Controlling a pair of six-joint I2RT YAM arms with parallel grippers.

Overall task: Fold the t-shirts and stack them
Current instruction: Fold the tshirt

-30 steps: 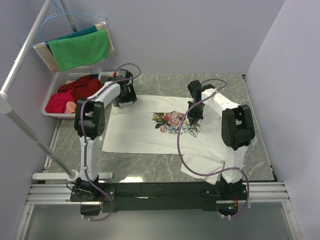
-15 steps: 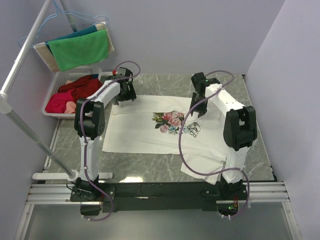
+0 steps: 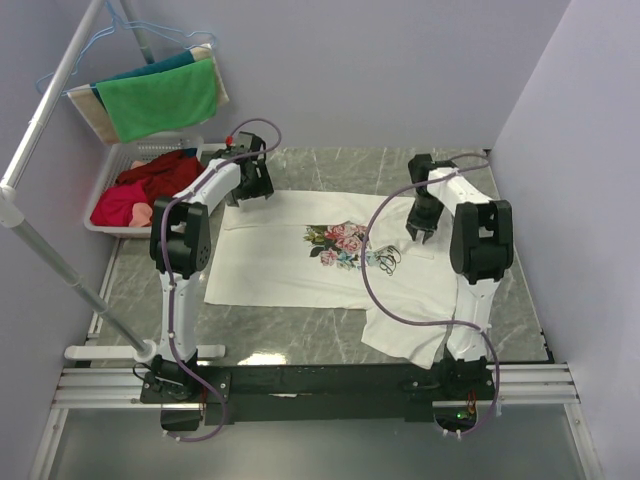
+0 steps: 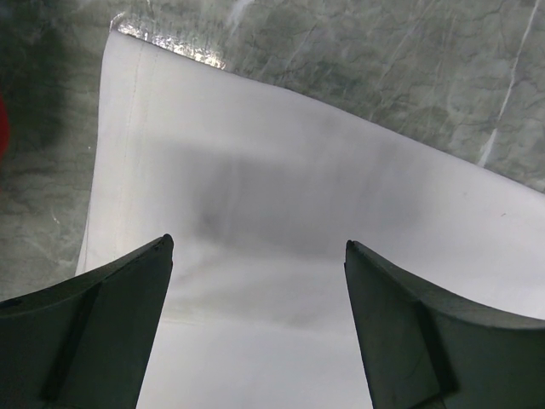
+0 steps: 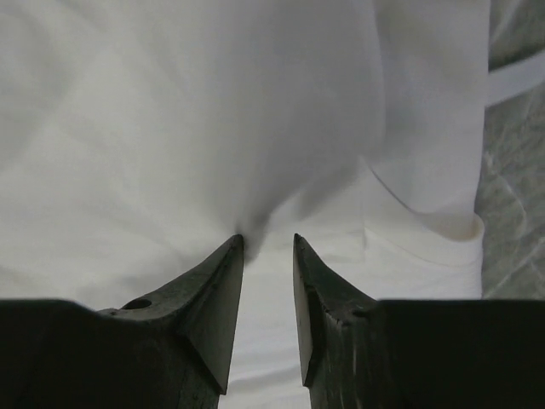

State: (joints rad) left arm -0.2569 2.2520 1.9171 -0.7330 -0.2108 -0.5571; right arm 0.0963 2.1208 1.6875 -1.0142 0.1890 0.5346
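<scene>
We see one t-shirt (image 3: 270, 265) spread flat, print up, across the middle of the table (image 3: 300, 335). Its far edge runs along the table's far side. One sleeve (image 3: 400, 335) spills toward the near right corner. Floral print (image 3: 340, 243) sits about mid-table, with dark script just right of it.

Left gripper (image 3: 247, 198) hangs over the shirt's far left corner, toward the far left corner of the table. In the left wrist view the left gripper (image 4: 257, 247) has its jaws spread wide with nothing between them. Only flat white cloth (image 4: 298, 213) shows below, and bare table (image 4: 383, 68) lies past the hem.

Right gripper (image 3: 420, 232) is over the shirt's right part, near the right edge of the table. In the right wrist view the right gripper (image 5: 266, 243) has its jaws partly apart with a narrow gap, tips down at the cloth (image 5: 213, 111). A soft crease runs up from the tips. We see nothing clamped. A sleeve hem (image 5: 434, 223) lies just right of the tips, with table (image 5: 511, 170) beyond.

Off the table's far left corner is a white basket (image 3: 108, 222) of red clothes (image 3: 150, 185). Above it a green cloth (image 3: 160, 100) and a teal cloth (image 3: 150, 68) hang on a rack (image 3: 50, 90). Purple cables (image 3: 365, 285) loop off both arms.
</scene>
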